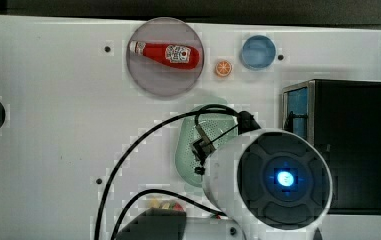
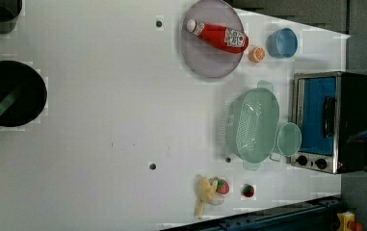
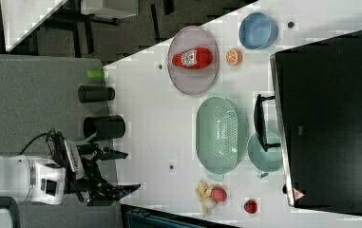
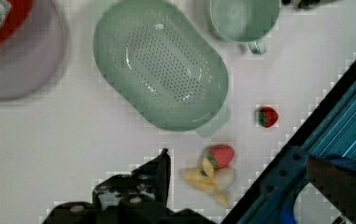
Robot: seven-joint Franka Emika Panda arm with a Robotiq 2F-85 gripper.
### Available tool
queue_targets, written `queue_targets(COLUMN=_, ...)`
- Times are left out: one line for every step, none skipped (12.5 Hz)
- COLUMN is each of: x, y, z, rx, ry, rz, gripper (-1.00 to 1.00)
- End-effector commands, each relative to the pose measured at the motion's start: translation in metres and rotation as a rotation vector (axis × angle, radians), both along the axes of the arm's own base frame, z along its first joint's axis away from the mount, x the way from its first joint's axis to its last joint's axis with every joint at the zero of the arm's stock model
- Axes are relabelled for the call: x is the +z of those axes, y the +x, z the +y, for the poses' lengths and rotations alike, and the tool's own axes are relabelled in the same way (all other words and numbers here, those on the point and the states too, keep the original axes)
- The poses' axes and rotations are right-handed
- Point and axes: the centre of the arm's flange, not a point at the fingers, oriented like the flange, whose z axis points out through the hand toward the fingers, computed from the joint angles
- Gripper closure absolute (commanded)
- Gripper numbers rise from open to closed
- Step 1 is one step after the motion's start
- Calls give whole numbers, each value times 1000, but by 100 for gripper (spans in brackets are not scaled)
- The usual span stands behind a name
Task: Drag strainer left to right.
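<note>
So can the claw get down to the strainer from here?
Probably yes: the claw stands open, high above the table, and the strainer lies uncovered, the mug close beside it.

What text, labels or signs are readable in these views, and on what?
Red ketchup bottle on the round grey plate: white label with print, too blurred to read.
Black toaster oven: small red warning triangle, symbol unreadable.
No other text legible.
</note>
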Motion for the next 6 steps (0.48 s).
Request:
queue_targets(x=2, y=1, z=11, rx=76, ry=-3, rz=8, gripper=-100)
queue_targets(x=0, y=2, z=11, rx=76, ry=-4, rz=13, gripper=-100)
queue_targets(x=-2, y=3, z=11, rx=76, ry=-4, rz=18, gripper=-100)
queue_targets(x=-4, y=4, z=11, rx=76, ry=-4, rz=22, gripper=-100)
queue_targets(x=-6, y=5, z=11, rx=76, ry=-4, rz=26, gripper=-100)
queue_targets(x=-7, y=5, z=11, rx=76, ry=-4, rz=30, gripper=-100)
